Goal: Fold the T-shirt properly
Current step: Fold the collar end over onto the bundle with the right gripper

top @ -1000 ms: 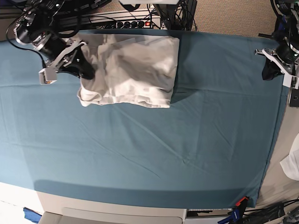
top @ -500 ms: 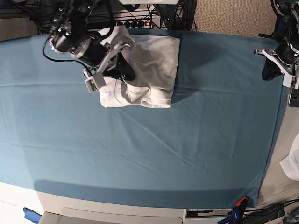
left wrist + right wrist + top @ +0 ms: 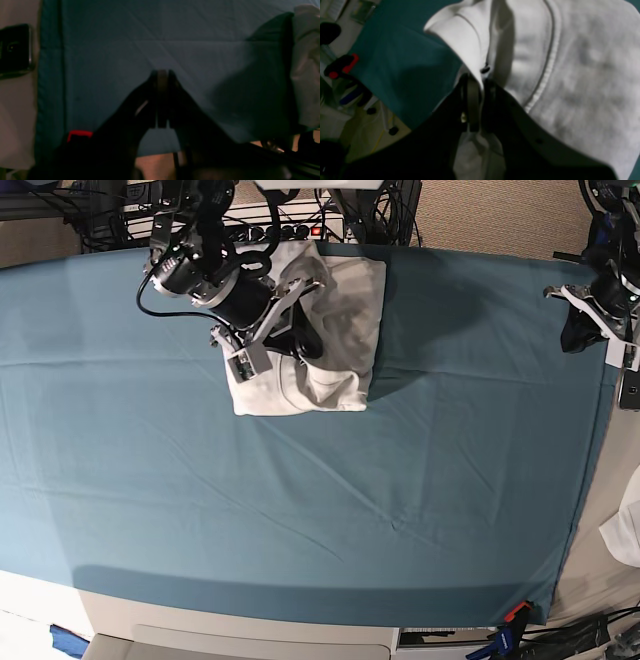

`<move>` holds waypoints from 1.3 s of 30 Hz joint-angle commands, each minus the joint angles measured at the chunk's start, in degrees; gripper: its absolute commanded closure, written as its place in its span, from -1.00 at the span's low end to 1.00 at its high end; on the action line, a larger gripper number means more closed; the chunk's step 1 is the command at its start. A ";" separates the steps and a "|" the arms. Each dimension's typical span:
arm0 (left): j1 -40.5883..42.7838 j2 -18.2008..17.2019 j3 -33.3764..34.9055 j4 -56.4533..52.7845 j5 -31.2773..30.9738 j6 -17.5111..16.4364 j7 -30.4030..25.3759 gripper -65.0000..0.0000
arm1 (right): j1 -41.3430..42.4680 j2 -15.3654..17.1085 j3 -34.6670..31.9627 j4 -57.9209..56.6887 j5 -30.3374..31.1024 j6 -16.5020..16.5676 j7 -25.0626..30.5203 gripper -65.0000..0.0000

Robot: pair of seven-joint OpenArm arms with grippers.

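The white T-shirt lies in a folded bundle at the back middle of the teal table cloth. My right gripper hovers over the bundle's left half. In the right wrist view it is shut on a raised fold of the T-shirt, with a stitched hem running beside the fingers. My left gripper hangs at the table's far right edge, apart from the shirt. In the left wrist view it is shut on nothing above the cloth, and the T-shirt shows at the right border.
A power strip and cables run behind the back edge. A dark phone lies off the cloth by the left gripper. A small white fabric scrap sits at the right border. A red-handled clamp grips the front right corner.
My right arm has swung to the right, carrying the shirt's left edge over the bundle, which is now narrower. The left arm has not moved.
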 commanded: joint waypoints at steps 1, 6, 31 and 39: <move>0.00 -0.81 -0.46 0.92 -1.05 -0.17 -1.05 1.00 | 0.28 -0.15 -0.20 0.94 0.04 -0.28 2.03 1.00; 0.00 -0.81 -0.46 0.92 -1.05 -0.17 -1.05 1.00 | 0.28 -0.15 -0.20 0.94 -1.14 -0.37 2.10 0.98; 0.00 -0.83 -0.46 0.92 -1.86 -0.22 -1.07 1.00 | 0.00 -2.19 -0.33 -1.22 6.84 4.87 -0.55 0.14; -0.02 -0.83 -0.46 0.92 -1.86 -0.22 -1.09 1.00 | 3.65 -2.38 -1.75 -10.40 5.27 4.92 -0.24 0.14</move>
